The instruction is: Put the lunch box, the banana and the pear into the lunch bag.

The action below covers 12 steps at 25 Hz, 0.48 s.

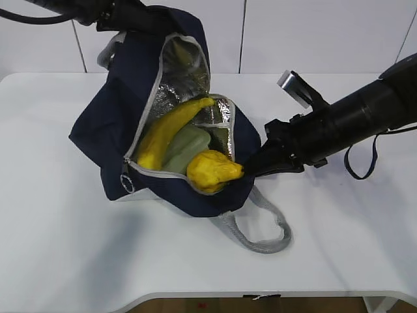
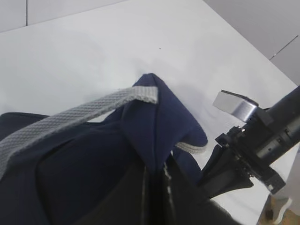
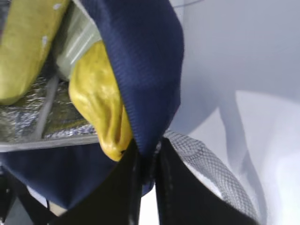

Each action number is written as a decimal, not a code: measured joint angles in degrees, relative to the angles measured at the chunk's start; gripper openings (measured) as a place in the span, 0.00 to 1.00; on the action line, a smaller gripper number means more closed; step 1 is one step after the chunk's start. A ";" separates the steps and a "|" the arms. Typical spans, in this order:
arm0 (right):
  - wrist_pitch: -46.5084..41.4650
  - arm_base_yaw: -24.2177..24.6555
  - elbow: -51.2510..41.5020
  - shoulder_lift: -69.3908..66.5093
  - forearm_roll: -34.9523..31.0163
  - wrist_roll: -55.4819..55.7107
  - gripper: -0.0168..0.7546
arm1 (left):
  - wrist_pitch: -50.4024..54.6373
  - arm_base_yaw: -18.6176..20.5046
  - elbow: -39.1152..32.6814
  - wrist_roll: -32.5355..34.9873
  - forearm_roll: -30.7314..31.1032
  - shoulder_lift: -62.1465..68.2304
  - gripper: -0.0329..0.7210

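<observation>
The navy lunch bag [image 1: 98, 130] lies tilted on the white table with its foil-lined mouth open. Inside it, the banana [image 1: 166, 127] leans along the lining and the lunch box [image 1: 187, 145] shows its pale green lid. The pear [image 1: 212, 171] rests at the front rim of the mouth, its neck pointing right. My left gripper [image 1: 140, 21] is shut on the bag's upper fabric and holds it up [image 2: 157, 187]. My right gripper [image 1: 249, 169] is shut on the bag's navy edge [image 3: 147, 164], just beside the pear [image 3: 101, 108]. The right wrist view also shows the banana [image 3: 28, 47].
A grey webbing handle [image 1: 260, 231] loops out on the table in front of the bag. The zipper ring pull [image 1: 126, 182] hangs at the bag's left front corner. The table's front edge [image 1: 260, 293] runs close below. A tiled wall stands behind.
</observation>
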<state>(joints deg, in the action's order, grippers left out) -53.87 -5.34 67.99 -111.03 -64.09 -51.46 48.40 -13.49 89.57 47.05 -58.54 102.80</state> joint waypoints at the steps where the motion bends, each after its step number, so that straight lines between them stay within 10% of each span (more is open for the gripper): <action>1: -0.53 0.00 0.00 0.00 -0.46 -0.53 0.09 | 0.38 0.00 0.00 0.00 0.14 0.00 0.03; 12: -4.49 0.00 6.75 3.08 -0.33 -1.28 0.07 | 5.13 0.23 0.00 0.00 1.96 0.00 0.03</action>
<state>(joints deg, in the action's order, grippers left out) -58.36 -5.34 74.74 -107.96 -64.42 -52.74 53.53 -13.27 89.57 47.05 -56.57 102.80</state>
